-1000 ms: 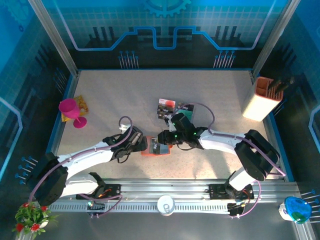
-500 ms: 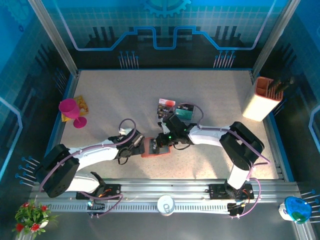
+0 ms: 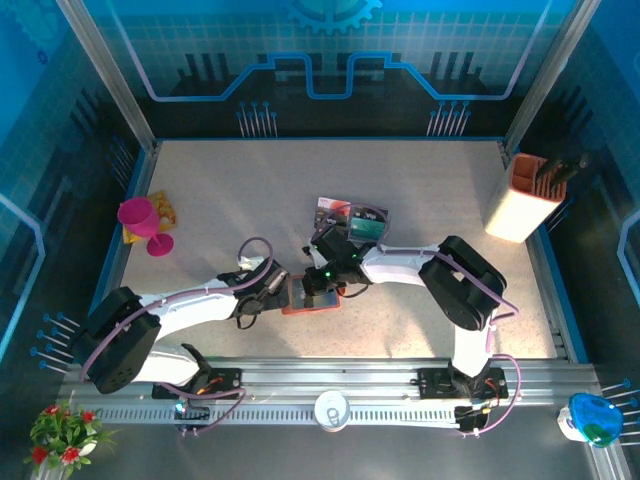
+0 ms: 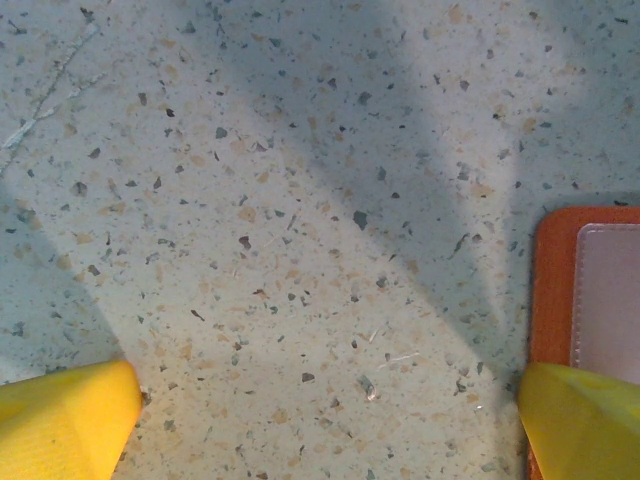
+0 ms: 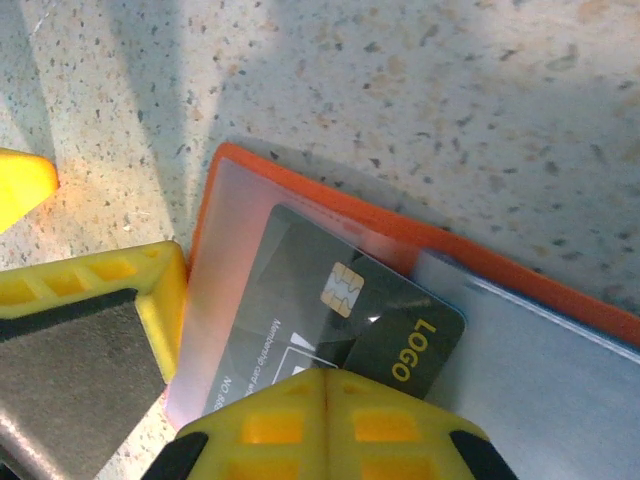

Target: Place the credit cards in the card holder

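A black card (image 5: 330, 320) is pinched by the closed right tool (image 5: 325, 400), half inside the wallet (image 5: 500, 275). The left tool (image 4: 320, 420) is held wide, empty. The wallet could be shoved if the card jams.

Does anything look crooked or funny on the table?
Yes. The black card marked LOGO is only partway inside the orange card holder. One end lies under the frosted pocket, while the LOGO end sticks out. The shut right end effector sits at its edge.
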Robot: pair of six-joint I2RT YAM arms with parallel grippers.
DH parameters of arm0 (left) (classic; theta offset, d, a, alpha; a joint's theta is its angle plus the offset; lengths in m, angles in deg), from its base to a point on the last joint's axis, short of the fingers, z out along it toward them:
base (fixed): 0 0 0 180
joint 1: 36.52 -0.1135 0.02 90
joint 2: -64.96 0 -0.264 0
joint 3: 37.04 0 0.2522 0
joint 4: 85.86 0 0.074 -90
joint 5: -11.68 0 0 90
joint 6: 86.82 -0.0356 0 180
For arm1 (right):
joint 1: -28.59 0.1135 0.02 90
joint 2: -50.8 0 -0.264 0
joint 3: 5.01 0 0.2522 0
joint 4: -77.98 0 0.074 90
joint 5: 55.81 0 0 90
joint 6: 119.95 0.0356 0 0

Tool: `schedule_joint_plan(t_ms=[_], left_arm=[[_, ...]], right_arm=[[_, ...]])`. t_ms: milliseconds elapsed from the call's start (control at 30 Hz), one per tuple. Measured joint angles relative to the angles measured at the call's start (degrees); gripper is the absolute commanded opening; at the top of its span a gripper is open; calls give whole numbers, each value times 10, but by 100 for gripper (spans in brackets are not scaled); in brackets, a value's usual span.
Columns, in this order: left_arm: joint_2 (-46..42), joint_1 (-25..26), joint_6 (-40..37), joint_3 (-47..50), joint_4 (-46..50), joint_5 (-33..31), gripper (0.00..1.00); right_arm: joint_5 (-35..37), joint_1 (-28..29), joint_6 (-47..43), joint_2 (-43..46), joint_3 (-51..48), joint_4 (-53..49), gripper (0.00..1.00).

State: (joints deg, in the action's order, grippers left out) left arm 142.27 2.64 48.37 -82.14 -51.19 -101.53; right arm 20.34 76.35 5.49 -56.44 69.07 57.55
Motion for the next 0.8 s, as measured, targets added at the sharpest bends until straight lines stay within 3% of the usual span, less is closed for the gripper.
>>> schedule_joint_plan(t_ms=[800], left_arm=[[-43,0,23,14,2,-2,99]], right_arm=[[18,-7,-36,27,17,-45,0]])
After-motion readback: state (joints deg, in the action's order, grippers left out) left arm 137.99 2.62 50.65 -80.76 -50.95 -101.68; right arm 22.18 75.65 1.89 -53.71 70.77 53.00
